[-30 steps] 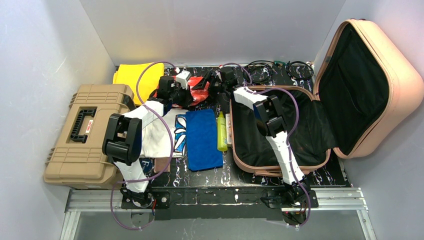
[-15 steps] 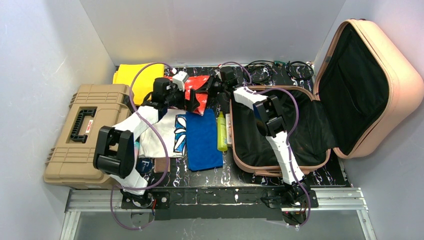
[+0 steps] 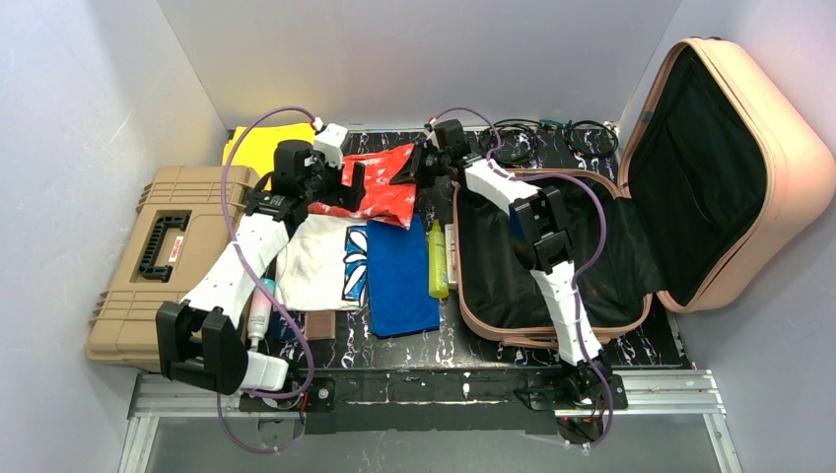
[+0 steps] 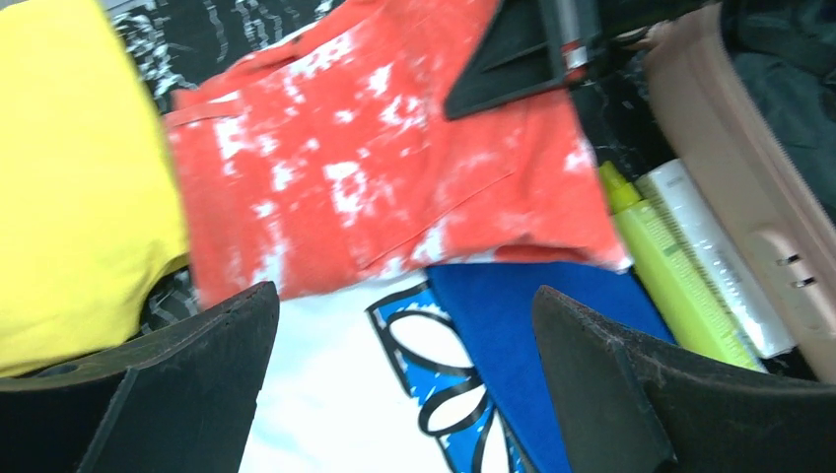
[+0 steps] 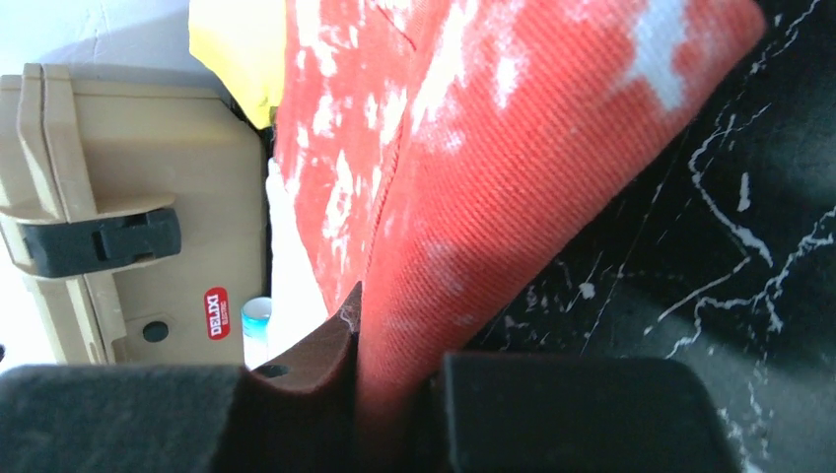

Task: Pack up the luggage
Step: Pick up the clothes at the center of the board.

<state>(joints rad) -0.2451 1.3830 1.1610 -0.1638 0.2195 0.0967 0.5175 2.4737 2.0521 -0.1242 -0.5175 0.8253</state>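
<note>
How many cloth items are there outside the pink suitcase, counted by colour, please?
yellow cloth: 1
red-and-white cloth: 1
white cloth with blue print: 1
blue cloth: 1
Total: 4
</note>
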